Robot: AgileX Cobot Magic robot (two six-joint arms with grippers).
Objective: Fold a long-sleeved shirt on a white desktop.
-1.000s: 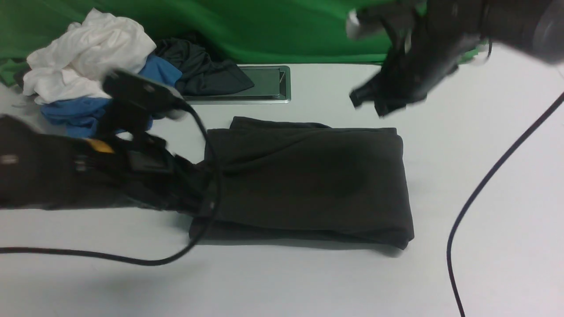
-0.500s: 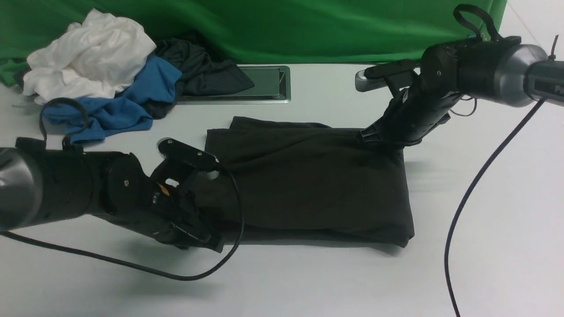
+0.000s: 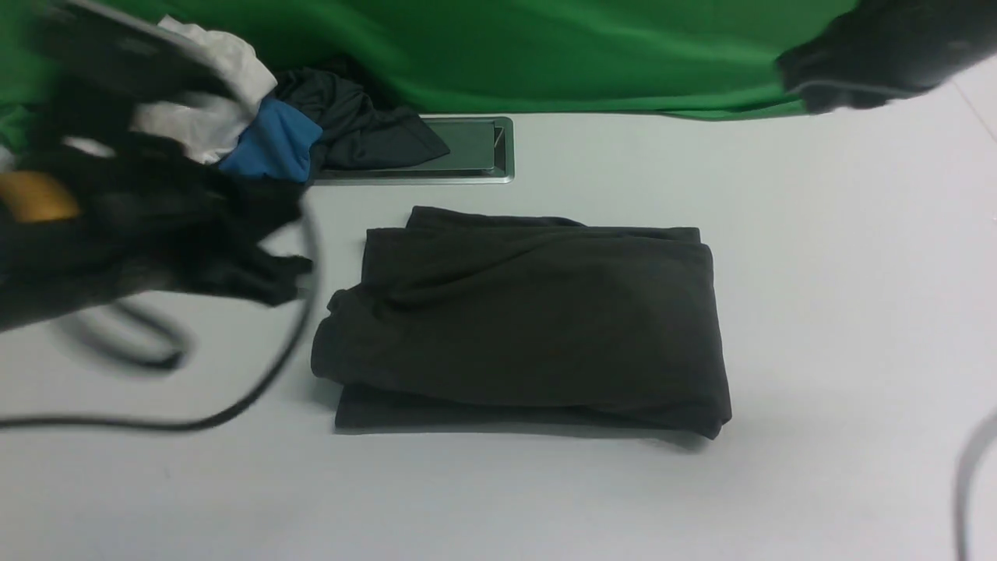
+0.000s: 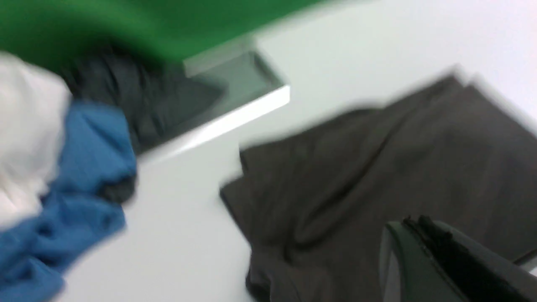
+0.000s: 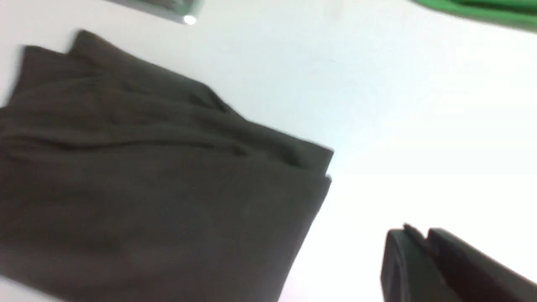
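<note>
Left gripper (image 3: pixel 257 273) blurred at the robot's left of the front view, raised off the cloth and holding nothing; in its wrist view, fingers (image 4: pixel 436 251) pressed together with no gap between them. Right gripper (image 5: pixel 423 251) lifted to the far right against the green backdrop (image 3: pixel 545 54), likewise empty, its two fingers side by side and closed in its wrist view. Between the arms, clear of both, the long-sleeved shirt (image 3: pixel 530 319) folded into a compact charcoal rectangle, lying flat near the middle of the white desktop (image 3: pixel 841 312); lower layers peeking out along its near and left edges, no logo showing. Just beyond the shirt, a metal-framed hatch (image 3: pixel 467 148) set into the tabletop. At the far left, a heap of white (image 3: pixel 210 86), blue (image 3: pixel 273 144) and dark garments (image 3: pixel 350 117), the dark one overlapping the hatch's corner. Black cable (image 3: pixel 234 389) looping across the desktop below the left arm.
</note>
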